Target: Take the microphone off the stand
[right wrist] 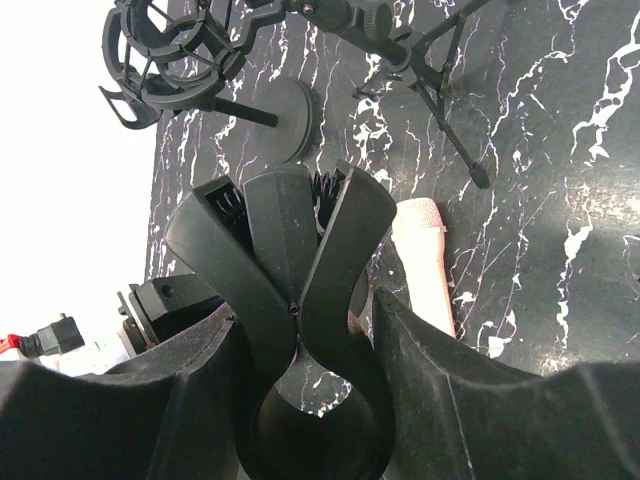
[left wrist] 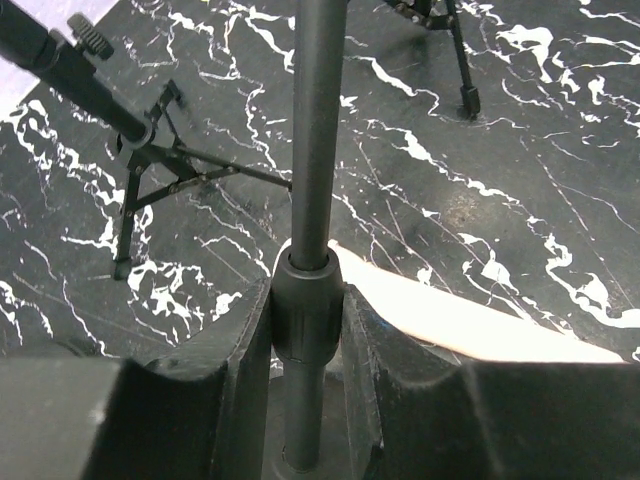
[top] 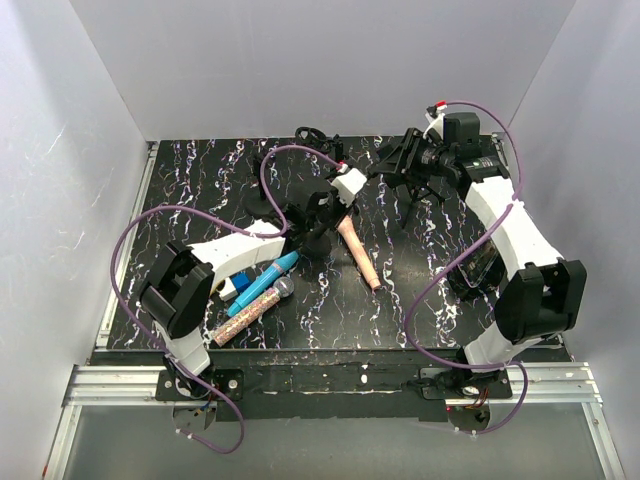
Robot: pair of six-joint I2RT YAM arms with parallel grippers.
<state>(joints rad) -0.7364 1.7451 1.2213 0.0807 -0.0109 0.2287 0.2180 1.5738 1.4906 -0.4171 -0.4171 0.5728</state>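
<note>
Left gripper [left wrist: 305,312]: pinched tight on the stand [left wrist: 318,120], both fingers clamped around its collar, pole upright.
Right gripper [right wrist: 303,335]: closed on a black forked clip [right wrist: 295,250], held up above the table [right wrist: 560,150].
Pink microphone [right wrist: 425,255]: lying flat on the table, just beside the stand in the left grip, in neither gripper.

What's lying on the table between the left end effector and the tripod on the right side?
A pink microphone lies flat there, nearer the left end effector than the tripod; the top view shows it best.
</note>
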